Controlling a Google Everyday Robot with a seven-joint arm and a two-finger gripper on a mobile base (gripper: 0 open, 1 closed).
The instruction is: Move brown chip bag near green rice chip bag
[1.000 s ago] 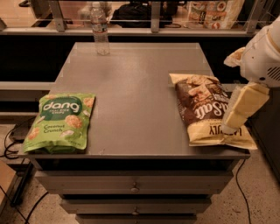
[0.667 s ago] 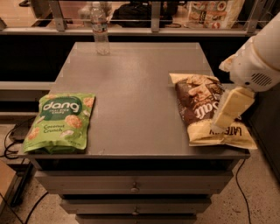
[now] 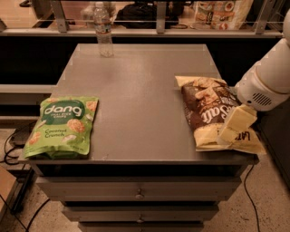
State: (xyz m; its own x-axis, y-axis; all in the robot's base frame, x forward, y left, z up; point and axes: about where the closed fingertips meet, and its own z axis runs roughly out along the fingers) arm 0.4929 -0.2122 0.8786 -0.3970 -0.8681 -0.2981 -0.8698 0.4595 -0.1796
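The brown chip bag [image 3: 209, 108] lies flat at the right edge of the grey table [image 3: 140, 90], its pale yellow near end at the table's front right corner. The green rice chip bag [image 3: 63, 126] lies flat at the front left corner, far from the brown bag. My gripper [image 3: 232, 129] comes in from the right on a white arm [image 3: 267, 79] and sits low over the near end of the brown bag, touching or almost touching it.
A clear water bottle [image 3: 104, 31] stands at the back left of the table. Drawers [image 3: 140, 195] are below the table front. A shelf rail with packaged goods [image 3: 222, 13] runs behind. Cables lie on the floor at left.
The arm and gripper have moved left and down, further onto the near end of the brown bag. Both bags stay where they were.
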